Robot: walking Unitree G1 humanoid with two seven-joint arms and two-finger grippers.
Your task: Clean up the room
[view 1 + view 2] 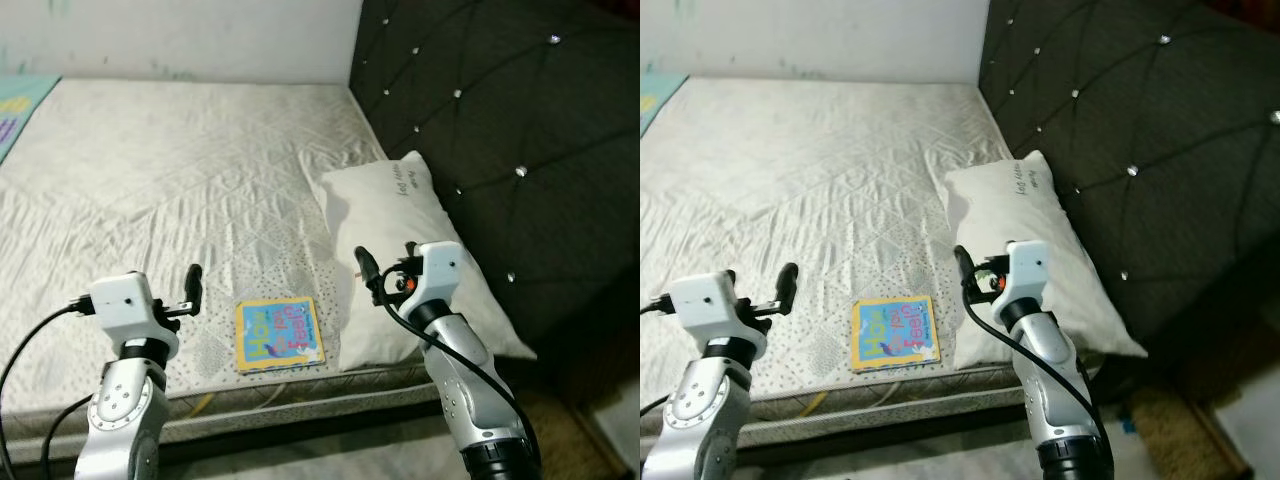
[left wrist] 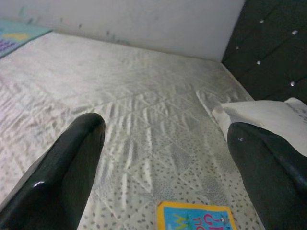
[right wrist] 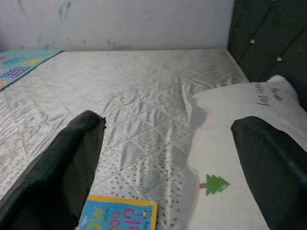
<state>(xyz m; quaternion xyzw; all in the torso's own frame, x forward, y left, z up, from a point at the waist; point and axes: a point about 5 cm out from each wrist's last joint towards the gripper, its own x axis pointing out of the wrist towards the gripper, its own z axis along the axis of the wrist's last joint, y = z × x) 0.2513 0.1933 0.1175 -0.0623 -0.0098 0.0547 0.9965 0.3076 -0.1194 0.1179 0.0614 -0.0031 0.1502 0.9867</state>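
Holding both grippers wide open and empty, we hover the left gripper (image 2: 163, 158) and right gripper (image 3: 165, 153) above the bed's (image 1: 180, 170) near edge. Between them lies a flat, glossy square book (image 1: 279, 333) on quilted fabric, just beside a soft white pillow (image 1: 400, 220).

Head stereo pair looked forward and down from the bed's (image 1: 180, 170) near edge, headboard (image 1: 500, 120) at right. Each wrist camera sat low, facing across the bed toward the wall (image 2: 144, 19). All views shared book (image 1: 279, 333) and pillow (image 1: 400, 250).
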